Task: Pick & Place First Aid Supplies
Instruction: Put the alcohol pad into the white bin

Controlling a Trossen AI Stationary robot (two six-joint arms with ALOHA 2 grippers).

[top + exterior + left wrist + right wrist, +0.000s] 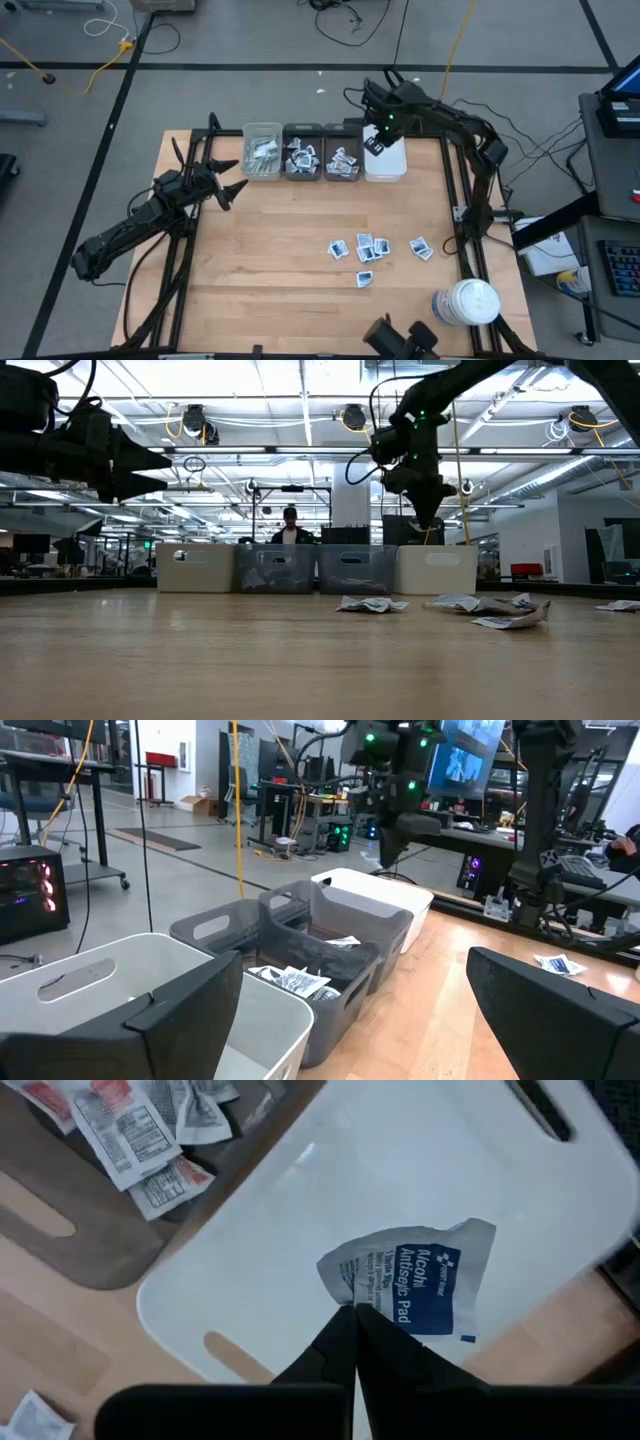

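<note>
My right gripper (pixel 376 143) hangs over the white bin (pixel 300 1200) at the right end of the far row of bins. It points down and is shut on a white and blue sachet (pixel 420 1275) printed "Alcohol Antiseptic Pad". More sachets (pixel 375 250) lie flat on the table to the right of its middle. My left gripper (pixel 232 178) stands open at the table's left side, level and empty, pointing toward the bins. My right gripper pinches the sachet's crumpled edge (pixel 350 1292) between its two shut fingertips, coming from above and pointing down. The rest of the sachet sticks out past the fingertips. It is lifted clear, above the white bin's inside.
Left of the white bin stand two grey bins (pixel 302 157) (pixel 342 160) with sachets in them and a pale bin (pixel 262 150) with pale strips. A white round jar (pixel 468 303) stands at the near right. Bare wood lies between the bins and the loose sachets.
</note>
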